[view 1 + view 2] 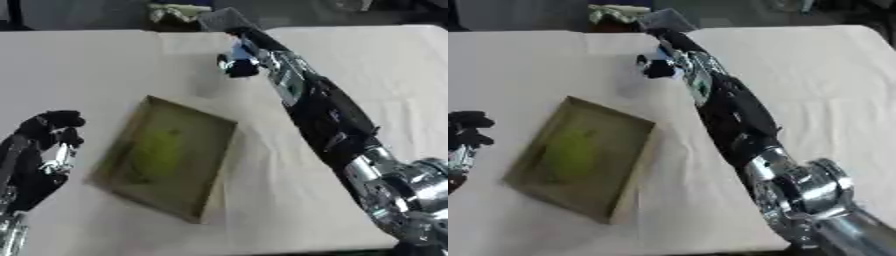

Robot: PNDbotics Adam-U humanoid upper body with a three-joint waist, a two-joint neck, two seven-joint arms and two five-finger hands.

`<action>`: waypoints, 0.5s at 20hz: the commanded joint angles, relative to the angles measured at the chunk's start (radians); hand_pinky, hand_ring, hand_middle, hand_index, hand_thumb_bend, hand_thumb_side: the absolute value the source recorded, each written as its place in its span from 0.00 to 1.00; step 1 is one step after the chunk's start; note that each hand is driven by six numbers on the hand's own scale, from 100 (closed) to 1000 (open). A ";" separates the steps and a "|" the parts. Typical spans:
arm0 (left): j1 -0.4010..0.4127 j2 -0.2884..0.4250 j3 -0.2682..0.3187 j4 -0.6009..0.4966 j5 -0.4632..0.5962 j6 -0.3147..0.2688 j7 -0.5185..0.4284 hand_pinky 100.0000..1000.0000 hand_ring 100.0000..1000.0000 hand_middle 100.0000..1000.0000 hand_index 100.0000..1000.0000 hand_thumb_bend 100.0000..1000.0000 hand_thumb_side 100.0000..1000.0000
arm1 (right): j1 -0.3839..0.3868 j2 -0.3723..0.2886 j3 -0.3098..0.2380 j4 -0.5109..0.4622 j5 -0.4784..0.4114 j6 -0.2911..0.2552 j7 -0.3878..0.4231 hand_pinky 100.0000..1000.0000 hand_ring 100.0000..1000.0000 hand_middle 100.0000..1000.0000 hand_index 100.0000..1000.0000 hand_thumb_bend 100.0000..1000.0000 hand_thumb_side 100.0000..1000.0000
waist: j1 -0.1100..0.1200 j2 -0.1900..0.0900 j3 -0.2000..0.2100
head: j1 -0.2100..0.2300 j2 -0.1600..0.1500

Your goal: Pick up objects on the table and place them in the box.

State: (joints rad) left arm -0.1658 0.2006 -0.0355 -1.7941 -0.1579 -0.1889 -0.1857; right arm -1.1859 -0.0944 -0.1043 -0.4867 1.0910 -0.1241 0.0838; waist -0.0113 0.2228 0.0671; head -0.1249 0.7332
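Observation:
An olive-brown shallow box (206, 200) lies askew on the beige tablecloth, left of centre. Inside it rests a yellow-green round thing (156, 150). My right arm stretches far across the table, and its hand (238, 66) hangs above the cloth near the far edge, beyond the box. The fingers are open beside a small blue and white thing (241, 50); its shape is too blurred to make out. My left hand (45, 142) stands at the lower left beside the box, fingers up and relaxed, holding nothing.
The right forearm (324, 110) crosses the table diagonally just right of the box. Beyond the far edge lie a grey thing (223, 19) and a pale greenish bundle (175, 12). Bare cloth (79, 65) spreads to the far left.

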 commanded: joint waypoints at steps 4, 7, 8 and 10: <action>-0.007 0.011 -0.001 -0.014 0.005 -0.001 -0.001 0.56 0.71 0.59 0.74 0.00 0.43 | -0.009 -0.029 -0.008 0.015 0.051 0.040 -0.045 1.00 1.00 0.93 1.00 0.00 0.34 | 0.004 -0.014 0.000 | -0.004 -0.014; -0.007 0.011 -0.001 -0.014 0.005 -0.001 -0.002 0.56 0.71 0.59 0.74 0.00 0.43 | -0.006 -0.033 -0.012 0.017 0.071 0.057 -0.094 1.00 1.00 0.94 1.00 0.00 0.25 | 0.002 -0.014 0.001 | -0.003 -0.014; -0.006 0.011 -0.001 -0.014 0.005 -0.001 -0.002 0.56 0.71 0.59 0.74 0.00 0.43 | -0.006 -0.034 -0.012 0.018 0.076 0.061 -0.109 1.00 1.00 0.94 1.00 0.00 0.20 | 0.002 -0.014 0.001 | -0.003 -0.014; -0.006 0.011 0.000 -0.014 0.005 -0.001 -0.001 0.56 0.71 0.59 0.74 0.00 0.43 | -0.008 -0.036 -0.014 0.015 0.083 0.065 -0.143 1.00 1.00 0.93 1.00 0.00 0.14 | 0.001 -0.015 0.001 | -0.004 -0.014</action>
State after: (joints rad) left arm -0.1656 0.2006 -0.0355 -1.7941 -0.1579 -0.1891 -0.1859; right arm -1.1776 -0.1019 -0.1116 -0.4676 1.1627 -0.0642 -0.0394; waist -0.0142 0.2228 0.0681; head -0.1256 0.7284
